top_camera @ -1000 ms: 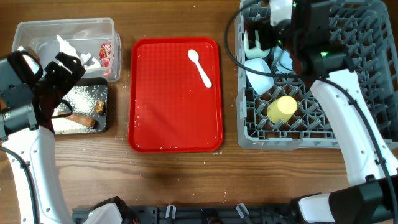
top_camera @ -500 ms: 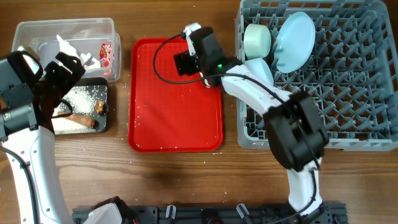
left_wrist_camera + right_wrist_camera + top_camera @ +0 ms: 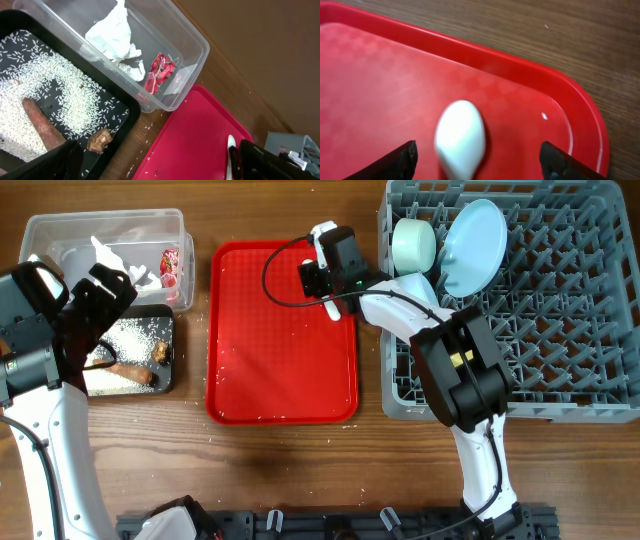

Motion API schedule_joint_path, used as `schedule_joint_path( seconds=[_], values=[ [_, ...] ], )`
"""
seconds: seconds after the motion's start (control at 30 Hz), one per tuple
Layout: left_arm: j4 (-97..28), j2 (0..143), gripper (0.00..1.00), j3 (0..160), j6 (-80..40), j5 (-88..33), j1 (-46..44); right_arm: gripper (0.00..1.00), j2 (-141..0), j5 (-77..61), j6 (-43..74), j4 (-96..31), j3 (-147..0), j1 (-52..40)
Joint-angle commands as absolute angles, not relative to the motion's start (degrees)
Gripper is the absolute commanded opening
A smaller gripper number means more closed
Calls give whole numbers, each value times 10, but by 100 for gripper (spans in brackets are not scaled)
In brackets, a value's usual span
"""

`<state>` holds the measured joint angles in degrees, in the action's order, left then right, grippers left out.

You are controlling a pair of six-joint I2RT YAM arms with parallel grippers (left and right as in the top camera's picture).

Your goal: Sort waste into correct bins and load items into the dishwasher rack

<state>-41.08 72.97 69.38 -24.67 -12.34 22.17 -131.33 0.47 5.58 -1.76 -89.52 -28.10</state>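
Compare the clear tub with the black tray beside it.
The clear tub is see-through and deeper; the black tray is opaque and shallower. The tub holds a crumpled white scrap and a red wrapper; the tray holds rice-like crumbs, a brown stick and a brown lump. Both are rectangular.

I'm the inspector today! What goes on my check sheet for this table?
Surface: wooden table, red tray in the middle.
Job's things: white scrap and red wrapper in the clear tub; rice, carrot stick and brown lump in the black tray; green bowl and blue plate in the rack; white spoon on the red tray.
Clutter: stray crumbs on the wood.
Grippers: left gripper open over the bins; right gripper open, fingers either side of the spoon.
Cables: black cable loops over the red tray.
Surroundings: nothing seen.
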Motion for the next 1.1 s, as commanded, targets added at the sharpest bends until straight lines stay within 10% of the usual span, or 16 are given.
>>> schedule_joint_path(
  seconds=[0.0,0.43,0.77,1.07],
  values=[
    [-410,729,100,700,-238,-130,221,69,-1329,-7,67,4,-907,-283],
    [-410,729,100,700,-237,-130,221,45,-1364,-110,181,-29,-907,-283],
    [-410,729,100,700,-238,-130,221,6,-1360,-225,231,-117,-908,-283],
    [-410,729,100,700,-238,-130,221,4,-1272,-197,208,-258,-908,-283]
  ],
)
